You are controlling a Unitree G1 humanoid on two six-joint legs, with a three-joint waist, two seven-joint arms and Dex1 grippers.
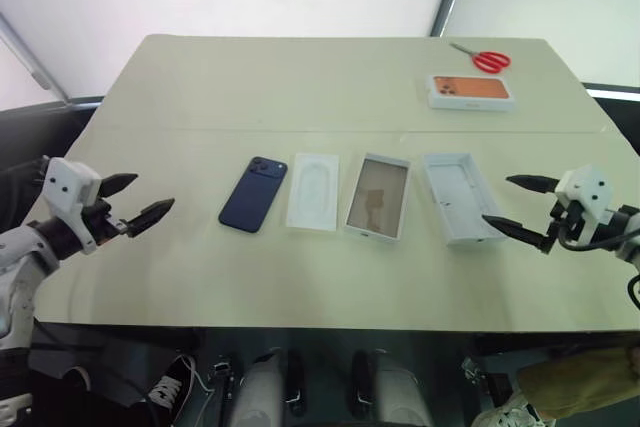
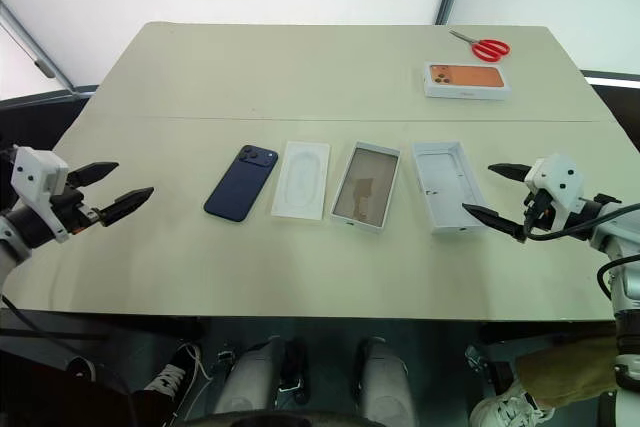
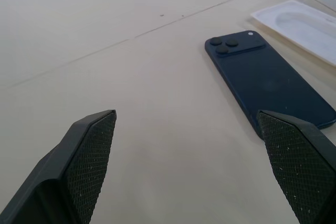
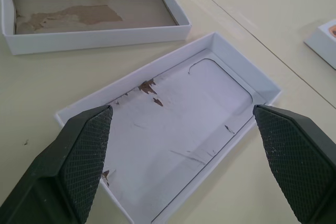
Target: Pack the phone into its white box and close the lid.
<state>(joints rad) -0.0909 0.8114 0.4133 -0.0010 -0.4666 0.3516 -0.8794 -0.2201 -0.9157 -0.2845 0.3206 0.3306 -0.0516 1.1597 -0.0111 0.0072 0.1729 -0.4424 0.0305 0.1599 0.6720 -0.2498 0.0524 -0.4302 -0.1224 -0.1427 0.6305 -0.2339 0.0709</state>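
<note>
Spread wide and empty, the left pincer [image 1: 133, 201], hovering over the left edge of the beige tabletop [image 1: 300, 87], well apart from everything on it. Equally spread and empty, the right pincer [image 1: 515, 205], hanging at the right edge, just beside the lid [image 1: 460, 195].

Across the middle of the tabletop, a row of four things, none touching. Leftmost, the phone [image 1: 253, 193], dark navy, lying flat with its back up and its camera bump at the far corner, tilted slightly. Next to it, a white moulded insert tray [image 1: 314, 190], lying flat. Then the white box [image 1: 377, 197], open side up, with its tan-brown floor showing and torn patches of paler paper on it. Rightmost, the lid, turned inside up, plain white within, marked by a few small brown scuffs and a faint rounded outline.

From the left wrist, seen between the black textured fingers [image 3: 89, 161]: the phone [image 3: 268, 80] and an end of the insert tray [image 3: 307, 24]. From the right wrist, seen between its fingers [image 4: 84, 156]: the lid [image 4: 178, 129], with the white box [image 4: 94, 19] beyond it.

At the far right corner, a second white box printed with an orange phone [image 1: 470, 90], and just past it red-handled scissors [image 1: 484, 58].
</note>
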